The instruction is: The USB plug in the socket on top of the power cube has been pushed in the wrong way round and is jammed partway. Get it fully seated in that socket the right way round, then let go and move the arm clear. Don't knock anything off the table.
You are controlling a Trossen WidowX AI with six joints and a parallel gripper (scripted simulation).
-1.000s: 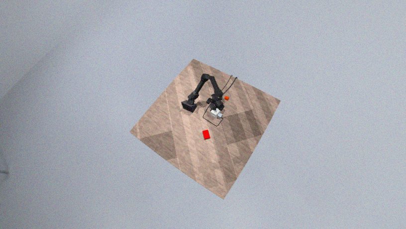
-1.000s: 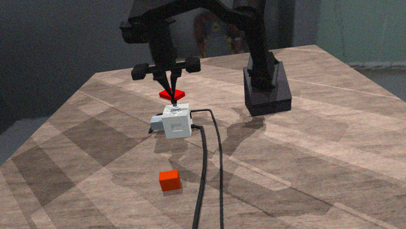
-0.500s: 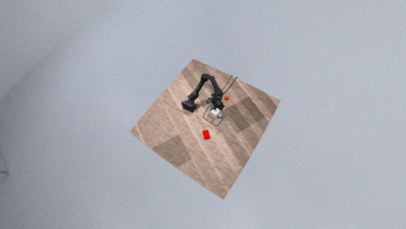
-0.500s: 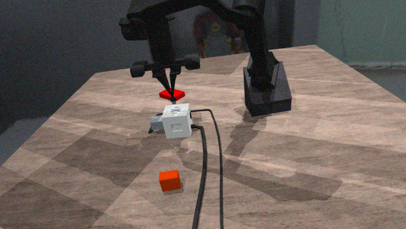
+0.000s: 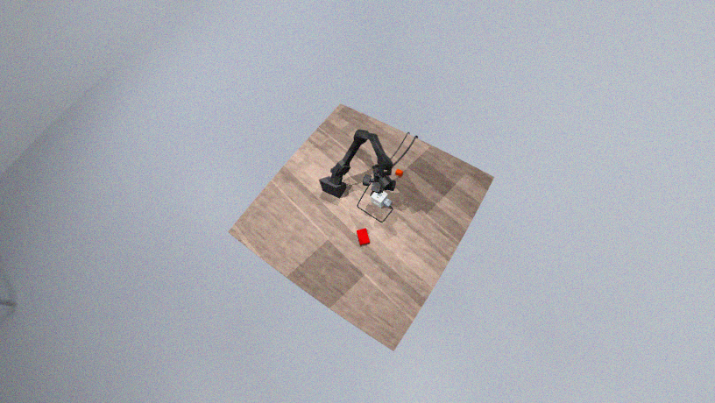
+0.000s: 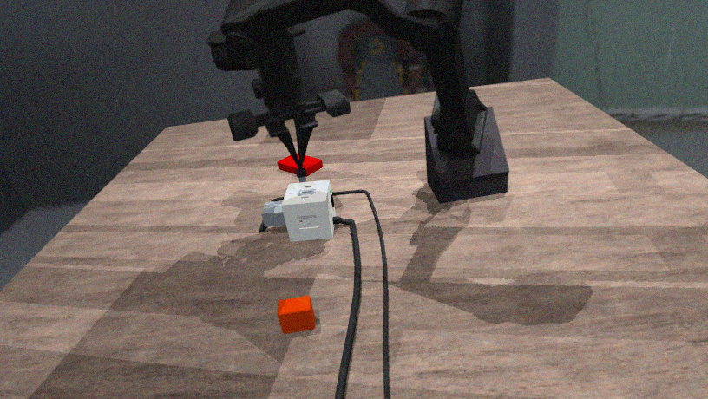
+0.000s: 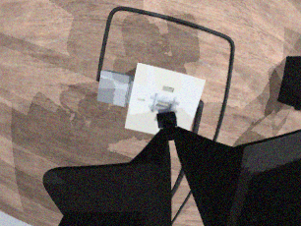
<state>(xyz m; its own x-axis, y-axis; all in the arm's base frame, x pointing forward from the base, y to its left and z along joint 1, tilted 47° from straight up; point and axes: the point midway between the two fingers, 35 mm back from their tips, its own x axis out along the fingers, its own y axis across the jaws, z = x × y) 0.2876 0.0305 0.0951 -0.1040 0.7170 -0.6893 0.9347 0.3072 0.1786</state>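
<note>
Gripper [image 5: 378, 191] [image 6: 300, 170] [image 7: 169, 133] clamped on a small USB plug [image 6: 302, 179] [image 7: 166, 119], over the white power cube [image 5: 378, 201] [image 6: 310, 218] [image 7: 143, 118]
The plug, apparently out of its socket, is likely light, stiff and easily twisted, best pinched squarely by its dark body, metal end free; a grey adapter [image 5: 387, 202] [image 6: 272, 215] [image 7: 114, 88] juts from the cube's side, black cables [image 5: 411, 145] [image 6: 356, 277] [image 7: 232, 64] could snag beside it, and an orange block [image 5: 399, 173] [image 6: 296, 315] and red block [image 5: 363, 236] [image 6: 312, 163] lie apart from it on opposite sides
</note>
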